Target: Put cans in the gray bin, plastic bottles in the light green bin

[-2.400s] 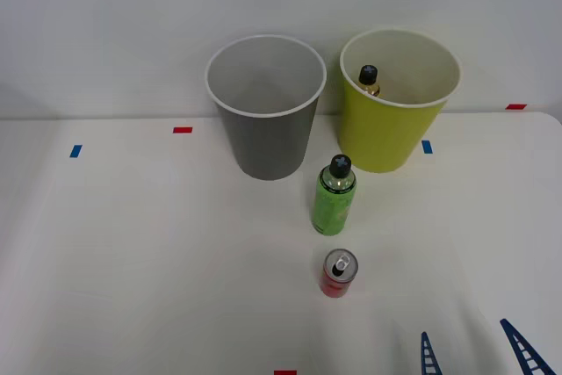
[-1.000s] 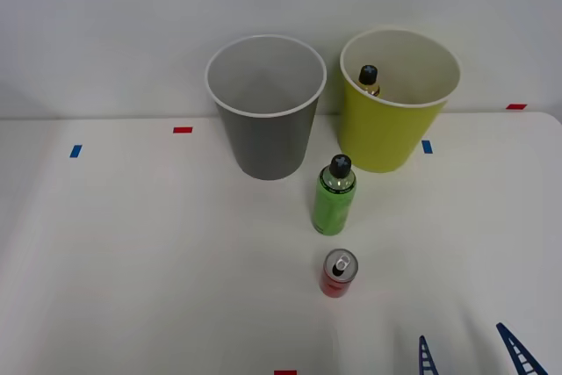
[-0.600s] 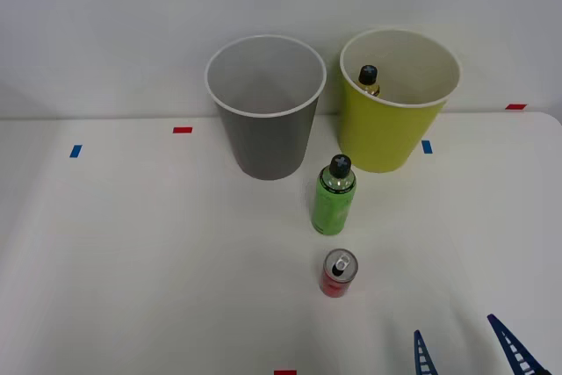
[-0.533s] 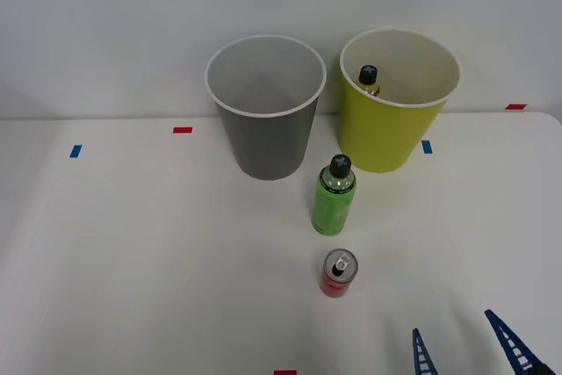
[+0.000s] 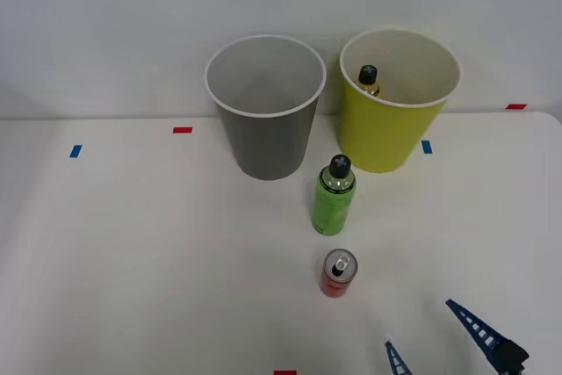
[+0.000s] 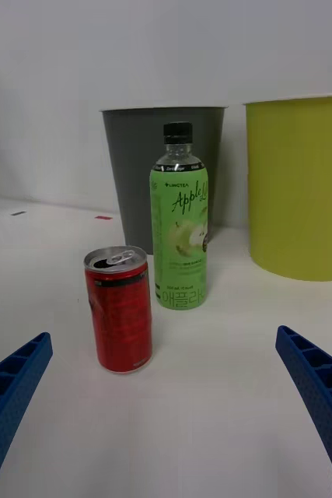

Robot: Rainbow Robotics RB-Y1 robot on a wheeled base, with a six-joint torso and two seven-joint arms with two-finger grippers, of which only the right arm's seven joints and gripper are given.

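The right gripper (image 5: 443, 335) hovers low over the table (image 5: 132, 261) with its blue ribbed fingers (image 6: 10, 389) spread wide and nothing between them. Nearest ahead of the fingers stands the red can (image 6: 119, 309), upright, its long axis vertical, a little toward one finger rather than centred in the gap, and clear of both. Just beyond it stands the green Apple bottle (image 6: 179, 226), upright, black-capped, apart from the can. Farther on stand the two bins: the gray bin (image 5: 266, 133) behind the bottle, the light green bin (image 5: 386, 133) beside it, already holding an amber-necked bottle (image 5: 369, 79). Judgement: a straight advance would bring the can between the fingers first.
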